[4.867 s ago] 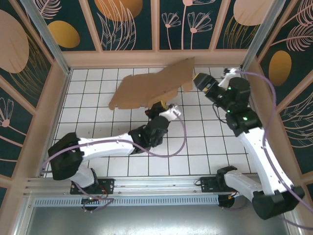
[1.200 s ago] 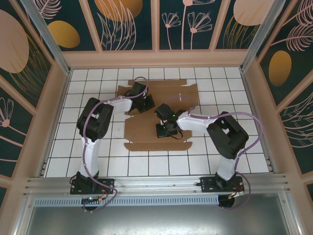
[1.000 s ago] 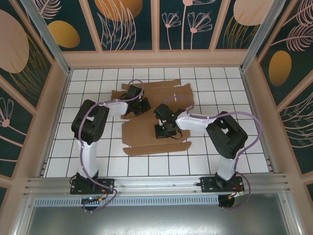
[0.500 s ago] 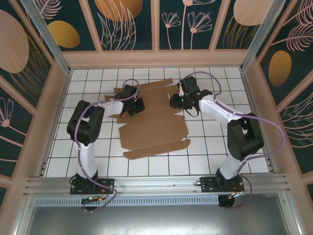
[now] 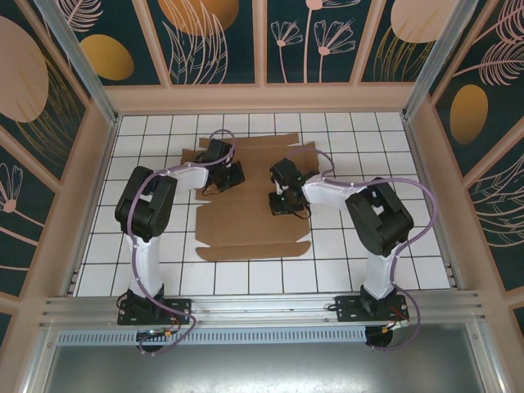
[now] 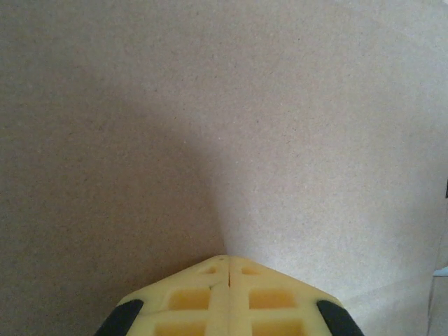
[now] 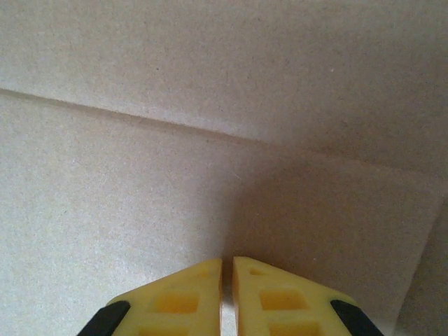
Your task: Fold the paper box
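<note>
Your box (image 5: 246,225) lies flat and unfolded on the tiled table (image 5: 368,139), between the two arms, with its long near edge facing the bases. Your left gripper (image 5: 232,175) is over the box's far left part, tips down at bare cardboard; in the left wrist view its fingers (image 6: 189,299) are pressed together with nothing between them. Your right gripper (image 5: 283,205) is over the box right of middle, tips at the cardboard just short of a crease (image 7: 210,133); its jaws are all but together, a thin slit left, gripping nothing
</note>
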`<control>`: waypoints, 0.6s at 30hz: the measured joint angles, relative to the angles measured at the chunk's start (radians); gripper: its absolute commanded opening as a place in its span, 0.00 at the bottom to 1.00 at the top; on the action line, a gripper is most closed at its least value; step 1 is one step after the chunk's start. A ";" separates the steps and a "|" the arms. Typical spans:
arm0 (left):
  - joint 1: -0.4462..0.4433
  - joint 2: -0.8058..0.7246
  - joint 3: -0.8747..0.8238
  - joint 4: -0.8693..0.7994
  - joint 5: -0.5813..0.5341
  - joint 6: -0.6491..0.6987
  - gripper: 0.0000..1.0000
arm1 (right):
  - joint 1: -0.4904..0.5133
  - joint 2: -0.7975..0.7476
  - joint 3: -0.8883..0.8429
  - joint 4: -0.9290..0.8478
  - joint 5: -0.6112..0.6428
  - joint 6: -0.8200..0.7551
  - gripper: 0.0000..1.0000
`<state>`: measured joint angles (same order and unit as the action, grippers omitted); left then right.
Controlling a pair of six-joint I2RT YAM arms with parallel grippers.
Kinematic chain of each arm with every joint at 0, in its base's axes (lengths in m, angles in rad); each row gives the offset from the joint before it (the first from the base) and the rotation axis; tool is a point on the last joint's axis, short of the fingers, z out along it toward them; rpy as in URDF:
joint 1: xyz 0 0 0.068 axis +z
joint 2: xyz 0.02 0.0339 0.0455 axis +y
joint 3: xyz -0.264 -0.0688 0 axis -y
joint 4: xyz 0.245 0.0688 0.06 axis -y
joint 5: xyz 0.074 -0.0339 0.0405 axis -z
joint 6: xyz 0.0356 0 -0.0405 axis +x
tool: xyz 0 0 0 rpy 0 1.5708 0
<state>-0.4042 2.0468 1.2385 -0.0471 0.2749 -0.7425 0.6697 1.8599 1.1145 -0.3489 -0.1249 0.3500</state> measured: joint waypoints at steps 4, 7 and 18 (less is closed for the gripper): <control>0.000 -0.054 -0.114 0.085 0.037 -0.041 0.00 | 0.002 -0.042 -0.053 0.010 -0.001 0.008 0.13; -0.001 -0.094 -0.176 0.108 0.055 -0.058 0.00 | 0.005 -0.072 -0.089 0.011 -0.010 0.024 0.16; -0.007 -0.100 -0.027 0.003 0.058 -0.032 0.00 | 0.023 -0.127 -0.003 -0.094 -0.052 0.079 0.31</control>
<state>-0.4110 1.9465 1.2114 -0.0437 0.3328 -0.7746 0.6922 1.7329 1.1114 -0.4427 -0.1772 0.4290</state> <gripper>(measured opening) 0.051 0.305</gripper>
